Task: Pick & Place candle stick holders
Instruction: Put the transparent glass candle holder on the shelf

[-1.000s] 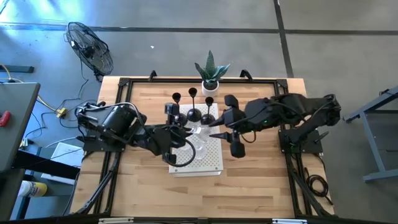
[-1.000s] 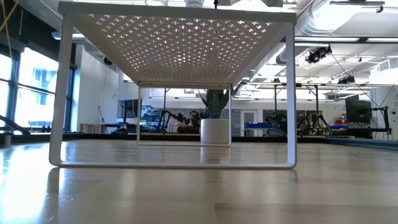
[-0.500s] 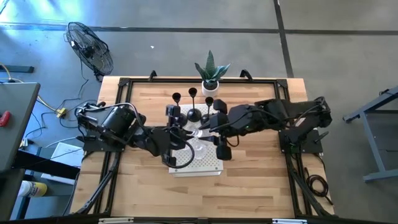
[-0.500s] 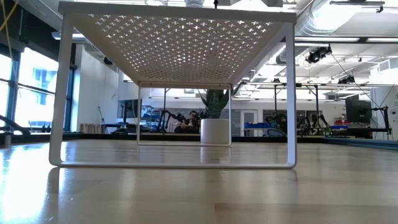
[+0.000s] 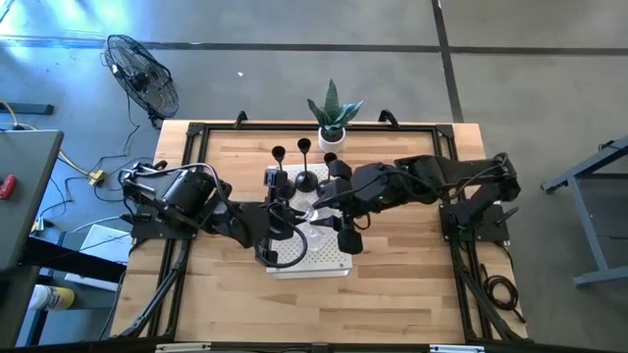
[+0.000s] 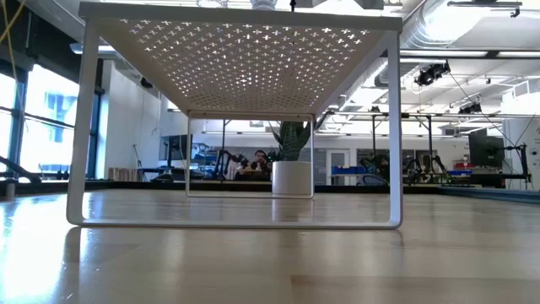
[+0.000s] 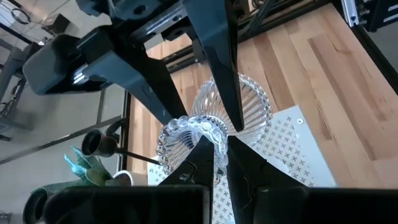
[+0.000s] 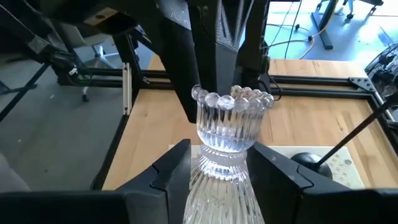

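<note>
Two grippers meet at one clear glass holder (image 8: pixel 227 127) above the white perforated rack (image 5: pixel 334 257): left gripper (image 7: pixel 214 146) clenches its rim while right gripper (image 8: pixel 214 163) brackets its stem, fingers parted, presumably for a handover.

Ribbed clear glass holder (image 8: pixel 229 127), matt perforated white shelf (image 6: pixel 245 59), glossy wooden table (image 6: pixel 270 262).

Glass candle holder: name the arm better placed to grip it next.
Right, probably. The right gripper straddles the glass candle holder with fingers open either side; the left gripper's hold on it is unclear.
</note>
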Robot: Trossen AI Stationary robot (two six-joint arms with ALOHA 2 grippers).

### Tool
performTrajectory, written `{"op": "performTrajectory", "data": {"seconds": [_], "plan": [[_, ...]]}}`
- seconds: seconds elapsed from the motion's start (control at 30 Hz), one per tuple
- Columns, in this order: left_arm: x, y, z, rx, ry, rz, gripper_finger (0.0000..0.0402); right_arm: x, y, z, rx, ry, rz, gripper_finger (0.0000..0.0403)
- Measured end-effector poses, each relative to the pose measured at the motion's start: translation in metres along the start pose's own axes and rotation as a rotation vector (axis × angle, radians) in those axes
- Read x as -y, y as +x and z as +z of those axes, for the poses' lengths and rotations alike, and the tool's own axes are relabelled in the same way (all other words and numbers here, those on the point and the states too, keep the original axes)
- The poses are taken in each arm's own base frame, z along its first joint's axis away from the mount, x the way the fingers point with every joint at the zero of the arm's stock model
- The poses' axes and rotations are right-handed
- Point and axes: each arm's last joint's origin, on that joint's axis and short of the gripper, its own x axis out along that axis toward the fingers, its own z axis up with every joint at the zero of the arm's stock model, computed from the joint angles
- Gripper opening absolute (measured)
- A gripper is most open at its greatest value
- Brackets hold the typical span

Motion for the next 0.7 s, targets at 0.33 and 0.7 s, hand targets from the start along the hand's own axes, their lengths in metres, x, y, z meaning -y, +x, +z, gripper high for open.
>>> {"op": "performTrajectory", "data": {"seconds": [0.33,0.7], "plan": [[0.002,0.004,0.003,0.011,0.023,0.017,0.0013,-0.001,0.004,0.002,0.019,-0.005,0.076,0.0145],[0.000,0.014,0.007,0.027,0.064,0.048,0.0012,0.007,0.016,0.001,0.001,0.008,0.126,0.0145]]}}
